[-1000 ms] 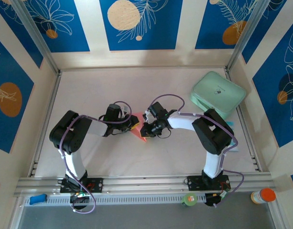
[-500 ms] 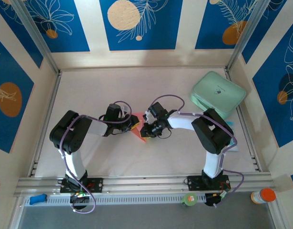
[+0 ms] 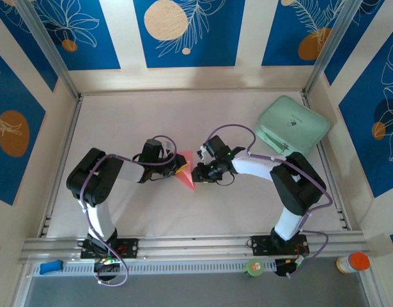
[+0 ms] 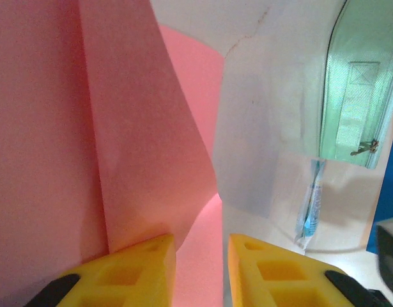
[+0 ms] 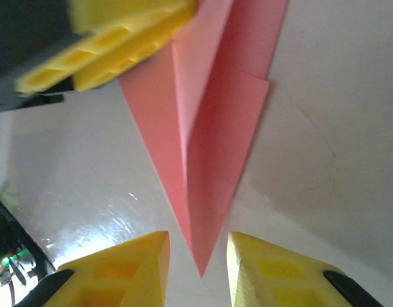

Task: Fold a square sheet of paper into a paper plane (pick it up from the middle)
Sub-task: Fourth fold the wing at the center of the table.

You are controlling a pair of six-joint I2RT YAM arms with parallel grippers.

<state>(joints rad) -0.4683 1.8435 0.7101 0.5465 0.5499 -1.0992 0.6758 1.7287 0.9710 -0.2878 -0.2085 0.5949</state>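
Observation:
The square sheet of paper is folded into a salmon-pink paper plane (image 3: 187, 174) that lies flat on the white table between the arms, sharp tip toward the near edge. In the right wrist view the paper plane (image 5: 209, 147) shows its centre crease, and its tip lies in the gap of my right gripper (image 5: 197, 268), open and not touching it. My left gripper (image 4: 201, 268) rests on the wide end of the paper plane (image 4: 119, 128), jaws slightly apart, with pink paper in the gap. From above, the left gripper (image 3: 180, 167) and the right gripper (image 3: 197, 171) flank the paper.
A mint-green zippered case lies at the back right, with a blue-and-white packet (image 4: 309, 211) beside it. Frame rails and patterned walls close in the table. An orange-capped bottle (image 3: 353, 262) stands outside the front rail at the right.
My right gripper has opened and drawn back to the right, off the paper's tip, which now lies bare on the table. The left arm has stayed put.

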